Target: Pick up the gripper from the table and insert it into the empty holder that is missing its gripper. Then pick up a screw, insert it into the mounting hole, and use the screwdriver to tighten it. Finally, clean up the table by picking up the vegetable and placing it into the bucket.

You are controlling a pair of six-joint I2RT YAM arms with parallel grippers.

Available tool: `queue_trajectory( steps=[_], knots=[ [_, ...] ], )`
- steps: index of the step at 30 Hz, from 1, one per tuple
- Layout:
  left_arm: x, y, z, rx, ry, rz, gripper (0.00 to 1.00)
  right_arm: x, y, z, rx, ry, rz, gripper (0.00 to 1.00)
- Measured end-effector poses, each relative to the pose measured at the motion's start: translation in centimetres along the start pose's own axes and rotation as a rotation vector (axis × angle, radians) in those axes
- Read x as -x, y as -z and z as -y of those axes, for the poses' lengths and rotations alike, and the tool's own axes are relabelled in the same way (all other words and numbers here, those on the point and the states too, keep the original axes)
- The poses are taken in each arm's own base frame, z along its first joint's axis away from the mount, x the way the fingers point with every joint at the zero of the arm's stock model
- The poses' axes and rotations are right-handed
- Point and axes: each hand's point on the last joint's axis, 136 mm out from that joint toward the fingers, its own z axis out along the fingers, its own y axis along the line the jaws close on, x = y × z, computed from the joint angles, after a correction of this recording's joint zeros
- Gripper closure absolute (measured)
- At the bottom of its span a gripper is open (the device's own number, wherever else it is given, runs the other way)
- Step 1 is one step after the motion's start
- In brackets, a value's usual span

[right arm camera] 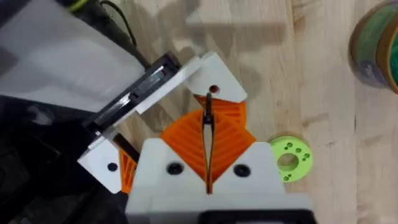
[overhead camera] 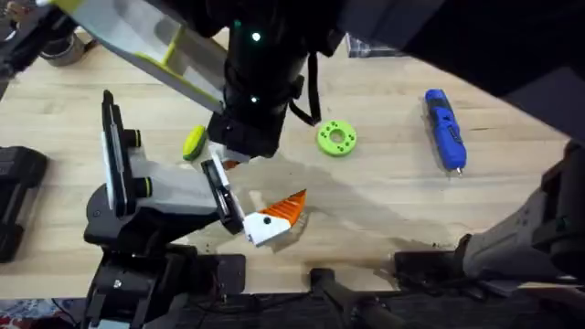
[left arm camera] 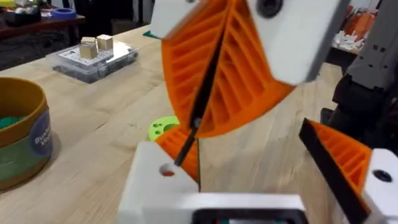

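Guiding a screw toward the mounting hole (right arm camera: 214,90)

A thin dark screw (right arm camera: 208,101) is clenched in the right gripper (right arm camera: 208,124) beside the holder (right arm camera: 146,87); the left gripper (left arm camera: 249,155) is spread, empty. If tilted, the screw could be jammed or dropped. Farther off, the screwdriver (overhead camera: 445,128) is seen on the table (overhead camera: 384,201).

Vegetable (overhead camera: 193,143) left of ring (overhead camera: 336,138), screwdriver (overhead camera: 445,129) far right. All resting on table (overhead camera: 384,201), mechanism (overhead camera: 155,196) nearer, left.
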Motion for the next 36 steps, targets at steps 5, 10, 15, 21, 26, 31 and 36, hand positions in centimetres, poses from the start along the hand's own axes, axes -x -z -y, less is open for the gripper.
queue_trajectory(
  steps=[5,10,15,21,26,31,36],
  knots=[
    [0.0,0.0,0.0,0.0,0.0,0.0,0.015,-0.1,0.0,0.2,-0.001,-0.006,-0.002,0.989],
    [0.0,0.0,0.0,0.0,0.0,0.0,0.014,-0.2,0.1,0.5,-0.004,-0.014,-0.002,0.989],
    [0.0,0.0,0.0,0.0,0.0,0.0,0.015,-0.2,0.1,0.6,-0.004,-0.015,-0.002,0.989],
    [0.0,0.0,0.0,0.0,0.0,0.0,0.014,-0.2,-0.2,0.6,-0.003,-0.016,-0.007,0.989],
    [0.0,0.0,0.0,0.0,0.0,0.0,0.014,-0.2,-1.2,0.7,0.004,-0.018,-0.031,0.989],
    [0.0,0.0,0.0,0.002,0.004,0.0,0.015,-0.2,-1.7,0.7,0.008,-0.02,-0.043,0.989],
    [0.0,0.0,0.0,0.002,0.004,0.0,0.014,-0.2,-1.7,0.7,0.007,-0.019,-0.043,0.989]
  ],
)
